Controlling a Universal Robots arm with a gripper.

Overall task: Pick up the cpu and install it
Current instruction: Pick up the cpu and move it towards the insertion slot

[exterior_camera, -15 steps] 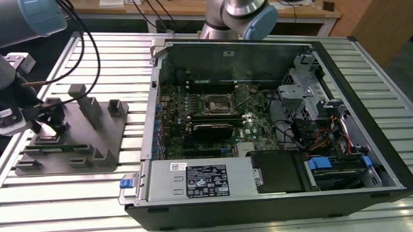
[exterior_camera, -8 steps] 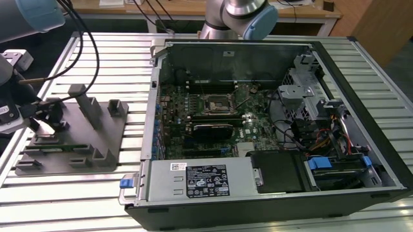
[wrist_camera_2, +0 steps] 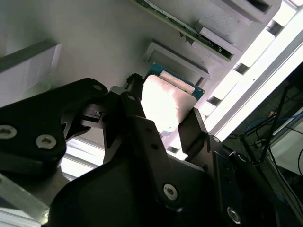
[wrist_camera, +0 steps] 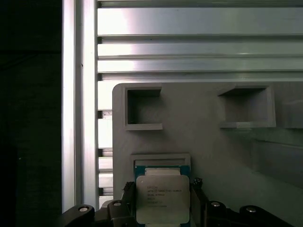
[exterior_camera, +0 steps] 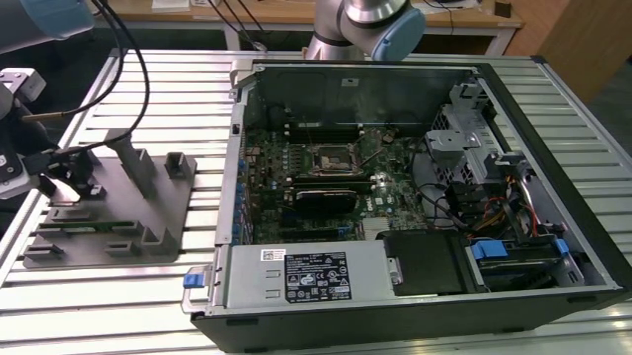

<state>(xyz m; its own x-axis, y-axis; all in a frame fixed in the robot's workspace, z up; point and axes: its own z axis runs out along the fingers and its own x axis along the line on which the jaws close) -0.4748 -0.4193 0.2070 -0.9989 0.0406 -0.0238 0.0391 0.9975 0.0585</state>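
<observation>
Tool [wrist_camera_2: 163,106] tight vs both cpu [wrist_camera: 162,198] edges, @ grey fixture [wrist_camera: 213,146] pocket

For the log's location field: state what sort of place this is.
Probably a robotics lab or assembly bench: an open computer case lies on a slatted aluminium table, beside a grey parts fixture where the gripper is at the cpu.

Arm [exterior_camera: 40,15] at the exterior view's left, claw [wrist_camera: 163,191] pointing down, fingers [wrist_camera: 129,190] closed against the cpu's [wrist_camera: 163,201] two sides.
</observation>
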